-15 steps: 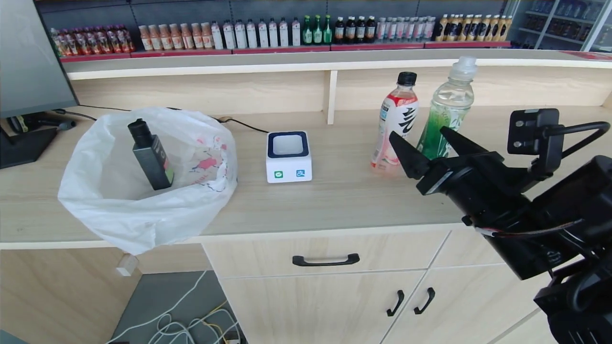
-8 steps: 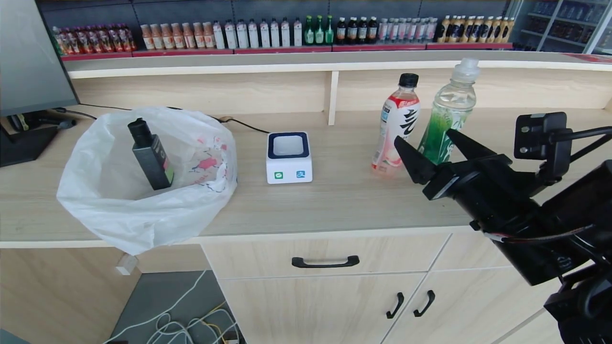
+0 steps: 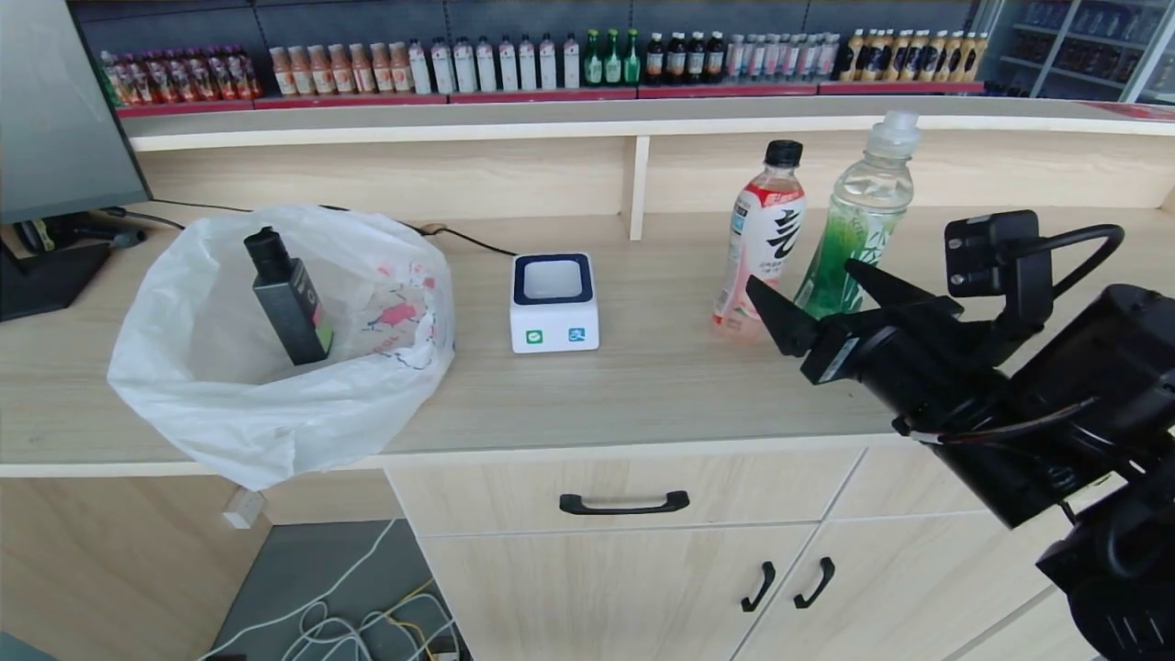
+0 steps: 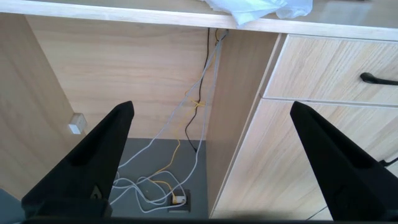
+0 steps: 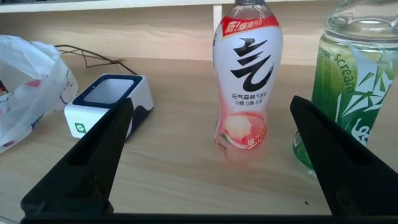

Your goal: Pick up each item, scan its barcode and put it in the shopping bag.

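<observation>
The right gripper [image 3: 812, 286] is hovering over the counter [image 3: 643, 386], fingers spread wide and holding nothing, at 5 o'clock from the pink bottle [image 3: 766, 240]. That bottle is standing upright, with the green bottle [image 3: 858, 216] just beside it at 3 o'clock. The scanner [image 3: 553, 301] is sitting at its 9 o'clock. Farther that way, the shopping bag [image 3: 229, 395] is holding a leaning dark bottle [image 3: 289, 298]. The left gripper [image 4: 211, 106] is hanging wide open and empty, facing the cabinet [image 4: 323, 68].
</observation>
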Controlling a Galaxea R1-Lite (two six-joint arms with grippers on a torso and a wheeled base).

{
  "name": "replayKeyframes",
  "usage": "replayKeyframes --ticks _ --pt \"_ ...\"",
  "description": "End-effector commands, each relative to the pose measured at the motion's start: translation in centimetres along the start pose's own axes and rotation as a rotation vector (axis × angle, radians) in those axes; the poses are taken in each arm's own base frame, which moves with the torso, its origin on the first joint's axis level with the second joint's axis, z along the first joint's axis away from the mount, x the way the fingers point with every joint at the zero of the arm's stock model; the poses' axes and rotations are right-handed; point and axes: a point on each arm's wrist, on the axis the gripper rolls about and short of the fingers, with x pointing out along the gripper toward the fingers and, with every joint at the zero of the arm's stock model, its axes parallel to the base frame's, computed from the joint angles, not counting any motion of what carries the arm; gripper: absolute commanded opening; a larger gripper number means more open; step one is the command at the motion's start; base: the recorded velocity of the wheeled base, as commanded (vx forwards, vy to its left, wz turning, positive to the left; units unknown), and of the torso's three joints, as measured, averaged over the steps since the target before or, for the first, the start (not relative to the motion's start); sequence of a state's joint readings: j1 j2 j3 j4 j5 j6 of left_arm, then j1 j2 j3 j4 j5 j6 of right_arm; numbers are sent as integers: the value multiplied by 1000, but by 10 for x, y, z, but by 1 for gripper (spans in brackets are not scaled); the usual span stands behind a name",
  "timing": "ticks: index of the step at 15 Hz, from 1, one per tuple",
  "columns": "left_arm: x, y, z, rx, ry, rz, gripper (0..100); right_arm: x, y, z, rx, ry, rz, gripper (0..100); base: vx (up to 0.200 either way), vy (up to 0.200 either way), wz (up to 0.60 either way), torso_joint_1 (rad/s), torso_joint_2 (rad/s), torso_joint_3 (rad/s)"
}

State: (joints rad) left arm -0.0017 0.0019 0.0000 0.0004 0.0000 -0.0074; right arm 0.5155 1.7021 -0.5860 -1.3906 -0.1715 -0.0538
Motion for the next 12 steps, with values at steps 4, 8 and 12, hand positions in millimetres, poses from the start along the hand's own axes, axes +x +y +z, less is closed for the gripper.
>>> replayKeyframes --ticks 4,8,12 --pt "0 0 0 0 -1 0 100 25 3 -6 -8 51 -2 100 0 0 0 0 0 0" --pt "0 0 0 0 -1 0 100 39 3 -17 4 63 -11 100 0 0 0 0 0 0" --pt "0 0 0 0 -1 0 100 42 -3 -24 1 82 -31 100 0 0 0 0 0 0"
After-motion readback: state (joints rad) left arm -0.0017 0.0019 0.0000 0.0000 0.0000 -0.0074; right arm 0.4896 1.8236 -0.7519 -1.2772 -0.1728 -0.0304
